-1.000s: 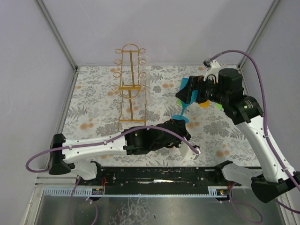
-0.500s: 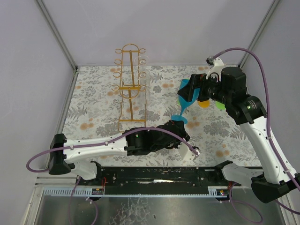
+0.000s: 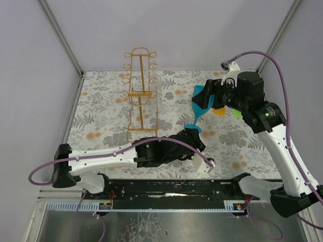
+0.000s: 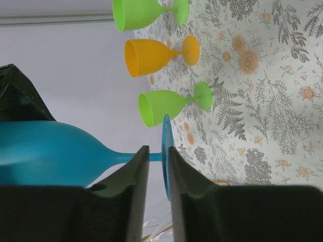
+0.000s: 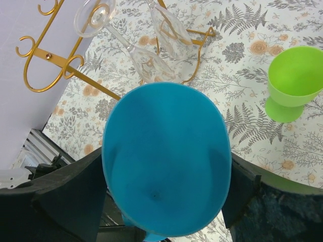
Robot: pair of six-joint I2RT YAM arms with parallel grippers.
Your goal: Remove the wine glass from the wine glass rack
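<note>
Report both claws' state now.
Left claw: straddles the blue wine glass foot, grip cannot be told.
Right claw: closed on its bowl.

Rack: thin gold metal wire, shiny. Clear glasses on it: see-through, glossy; glass or plastic, can't tell. Blue glass: opaque, smooth, matt, looks plastic. Green glass, orange glass: same smooth plastic look, slight sheen. Table cover: flower-printed, flat, matt; cloth or paper unclear.
</note>
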